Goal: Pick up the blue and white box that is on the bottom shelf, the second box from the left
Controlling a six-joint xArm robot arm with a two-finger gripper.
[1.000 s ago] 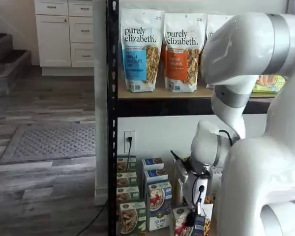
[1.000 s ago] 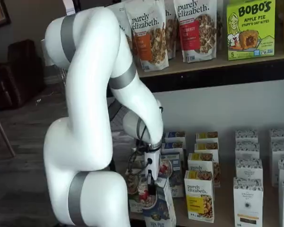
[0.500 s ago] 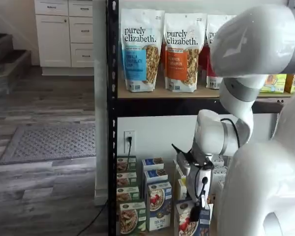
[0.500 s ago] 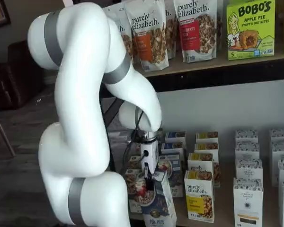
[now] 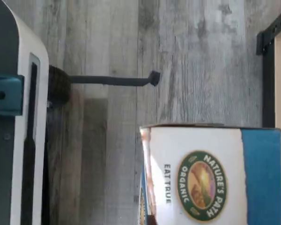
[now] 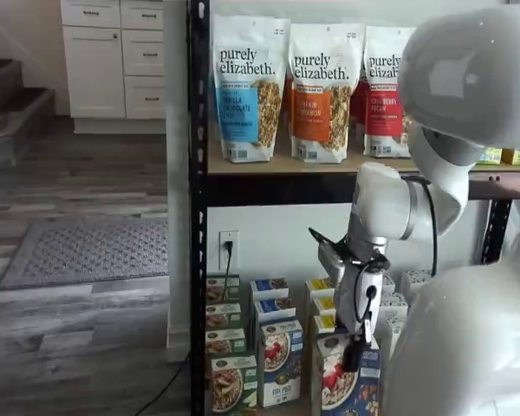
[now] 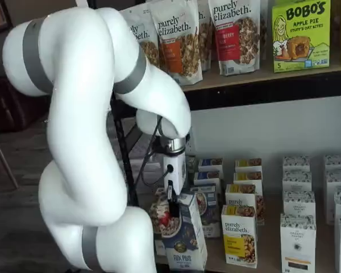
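Clearly lifted, the blue and white box (image 7: 181,236) hangs in front of the bottom shelf (image 7: 261,259), pinched at its top by the hand (image 7: 170,200), whose black fingers press together on the carton in both shelf views. Beside that box, toward the wall, more boxes alike (image 6: 279,362) stand in a row running back on the bottom shelf, with green-and-white boxes (image 6: 228,383) just beside that row, next to the black upright post (image 6: 197,208). On the far side of the held box stand yellow "purely elizabeth" boxes (image 7: 239,235), and beyond them white cartons (image 7: 298,242) in rows. Above the held box, a tan board (image 6: 286,164) carries granola bags (image 6: 250,88), and a green BOBO'S box (image 7: 301,35) shows farther along it.

Grey wood-plank floor (image 6: 78,338) lies beyond the post, with a patterned mat (image 6: 87,251), white drawers (image 6: 113,61) and dark stairs. A wall outlet (image 6: 229,244) with a plugged cable sits behind the boxes.

From the wrist view, the held box (image 5: 210,176) shows a white face with a green NATURE'S PATH ORGANIC seal and a blue band, over the plank floor.

Bent sharply, the white arm (image 7: 96,114) folds at its elbow above the held box, its wrist pointing straight down.
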